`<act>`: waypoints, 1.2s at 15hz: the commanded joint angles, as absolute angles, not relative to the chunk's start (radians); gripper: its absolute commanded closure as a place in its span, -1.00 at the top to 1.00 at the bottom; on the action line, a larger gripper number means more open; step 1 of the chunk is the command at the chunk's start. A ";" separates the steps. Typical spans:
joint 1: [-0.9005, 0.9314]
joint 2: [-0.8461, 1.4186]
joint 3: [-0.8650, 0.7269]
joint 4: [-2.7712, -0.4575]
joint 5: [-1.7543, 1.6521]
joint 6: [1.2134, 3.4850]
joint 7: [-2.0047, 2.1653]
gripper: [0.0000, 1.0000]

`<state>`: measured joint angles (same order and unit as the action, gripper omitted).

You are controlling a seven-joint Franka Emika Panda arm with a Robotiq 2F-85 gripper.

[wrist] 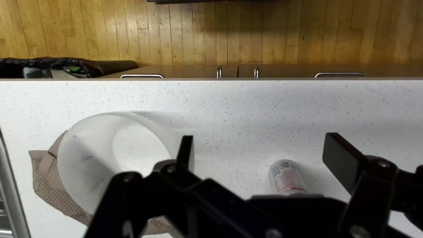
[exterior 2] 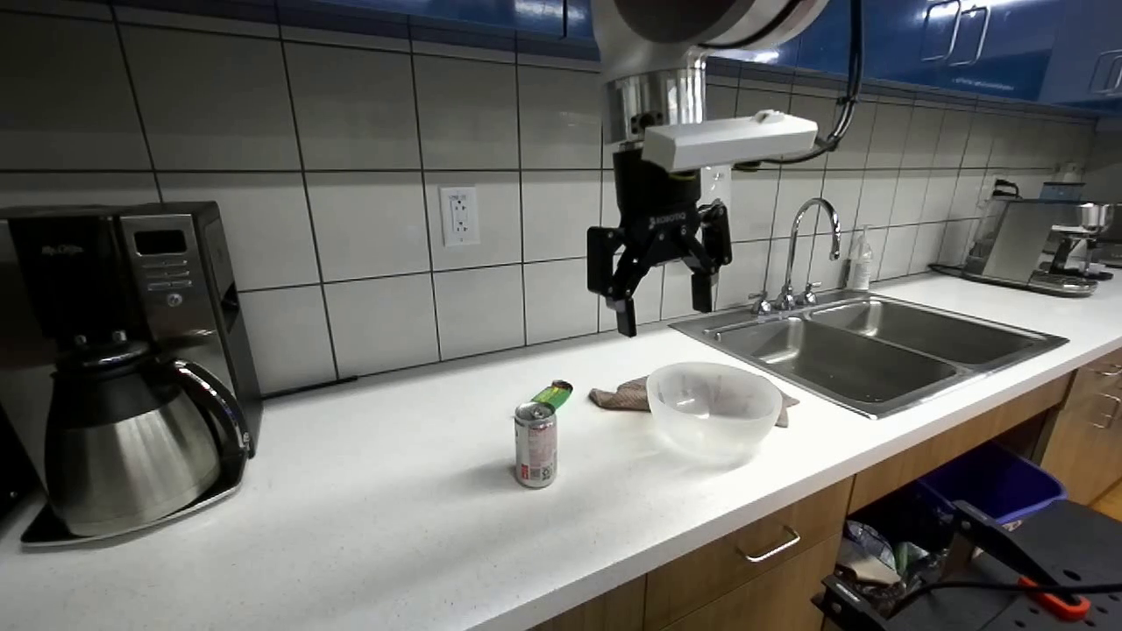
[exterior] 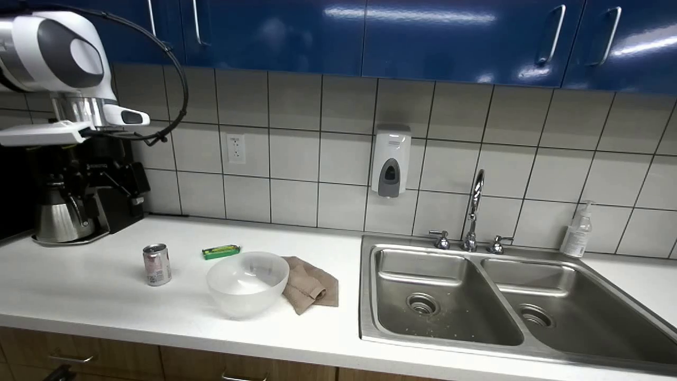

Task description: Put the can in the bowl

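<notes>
A small silver can with pink-red print stands upright on the white counter in both exterior views (exterior: 157,265) (exterior 2: 536,445). The wrist view also shows the can (wrist: 287,177), its top hidden behind the gripper body. A frosted translucent bowl (exterior: 232,302) stands beside it, apart from the can, towards the sink. The bowl (exterior 2: 712,429) looks empty; in the wrist view the bowl (wrist: 77,155) is at left, partly covered by a finger. My gripper (exterior 2: 664,307) is open and empty, well above the counter. In the wrist view the can shows between the spread fingers (wrist: 260,145).
A brown cloth (exterior: 317,283) lies against the bowl on the sink side. A green pack (exterior: 221,252) lies behind the can and bowl. A double sink (exterior: 367,317) is beyond the cloth. A coffee maker (exterior 2: 140,447) stands at the opposite end, near the tiled wall.
</notes>
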<state>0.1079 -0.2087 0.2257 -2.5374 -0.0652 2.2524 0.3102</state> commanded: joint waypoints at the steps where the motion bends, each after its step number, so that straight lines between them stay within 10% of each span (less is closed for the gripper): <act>1: 0.102 -0.057 0.230 -2.448 -0.151 2.324 0.391 1.00; 18: 0.276 0.520 0.070 -1.981 -0.180 2.461 0.436 1.00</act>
